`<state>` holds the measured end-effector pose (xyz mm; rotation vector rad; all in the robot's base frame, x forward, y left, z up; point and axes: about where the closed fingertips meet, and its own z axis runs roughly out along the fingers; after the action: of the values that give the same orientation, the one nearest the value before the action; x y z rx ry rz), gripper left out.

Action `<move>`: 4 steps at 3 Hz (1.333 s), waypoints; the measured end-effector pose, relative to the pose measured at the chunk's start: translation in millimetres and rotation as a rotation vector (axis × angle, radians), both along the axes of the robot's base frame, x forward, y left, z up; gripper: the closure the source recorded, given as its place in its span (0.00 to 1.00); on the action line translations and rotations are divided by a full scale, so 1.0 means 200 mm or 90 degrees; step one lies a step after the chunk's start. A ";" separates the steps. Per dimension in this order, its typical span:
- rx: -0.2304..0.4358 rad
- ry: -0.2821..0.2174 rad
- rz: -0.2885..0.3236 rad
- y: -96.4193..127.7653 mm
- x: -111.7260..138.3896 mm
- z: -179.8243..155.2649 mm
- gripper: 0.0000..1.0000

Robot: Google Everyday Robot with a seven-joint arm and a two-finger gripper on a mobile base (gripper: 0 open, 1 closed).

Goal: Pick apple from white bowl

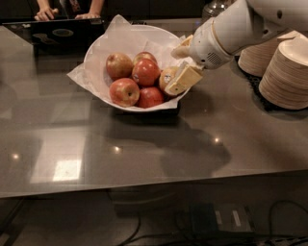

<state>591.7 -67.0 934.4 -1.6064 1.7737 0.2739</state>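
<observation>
The white bowl [103, 48], lined with crinkled white paper, stands at the back middle of the dark table and holds several apples. The pale yellowish apple [167, 77] with a small sticker lies at the bowl's right side, beside redder apples [145, 72]. My gripper [176, 72] reaches in from the right over the bowl's right rim. Its cream fingers [185, 78] straddle the pale apple, one in front and one behind. The near finger covers the apple's right side; a little paper shows between the far finger and the apple. The apple still rests in the bowl.
Stacks of cream bowls [288, 72] stand at the right edge, close behind my arm. A dark laptop [57, 31] and a person's hands [48, 12] are at the back left. The table's front edge [154, 185] runs across below.
</observation>
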 end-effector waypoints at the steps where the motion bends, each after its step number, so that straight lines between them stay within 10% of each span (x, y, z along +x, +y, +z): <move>1: 0.000 0.011 -0.005 0.00 0.03 -0.04 0.32; 4: 0.002 0.039 -0.026 -0.03 0.08 -0.15 0.34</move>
<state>607.3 -73.1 904.0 -1.5739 1.8488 0.3088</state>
